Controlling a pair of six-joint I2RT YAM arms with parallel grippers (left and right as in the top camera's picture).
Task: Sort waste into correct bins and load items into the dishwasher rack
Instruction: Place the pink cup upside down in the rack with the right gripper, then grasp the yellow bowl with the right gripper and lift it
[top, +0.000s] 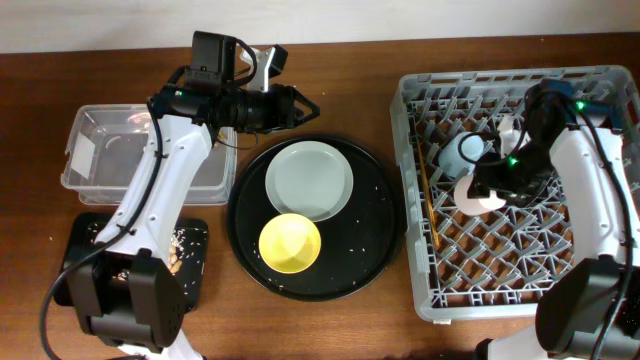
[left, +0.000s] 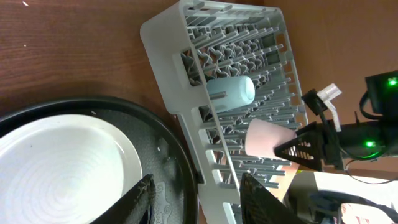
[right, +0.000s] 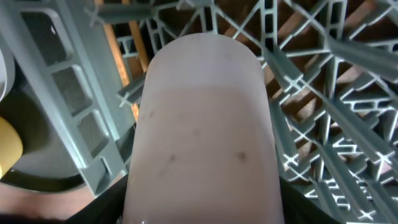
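The grey dishwasher rack (top: 418, 262) stands at the right. A light-blue cup (top: 460, 152) lies on its side in it, also seen in the left wrist view (left: 231, 91). My right gripper (top: 500, 186) is shut on the pink cup (right: 202, 118) and holds it over the rack's pegs (right: 323, 93), next to the blue cup. The pale plate (top: 308, 178) and the yellow bowl (top: 290, 243) sit on the round black tray (top: 385, 225). My left gripper (left: 199, 199) is open and empty above the tray's far edge. The paper ball and the foil wrapper are out of view.
The clear tub (top: 92, 150) stands at the far left. In front of it is the small black tray (top: 192, 262) with tan scraps and white crumbs (top: 178, 240), partly hidden by my left arm. A thin brown stick (top: 427, 205) lies along the rack's left side.
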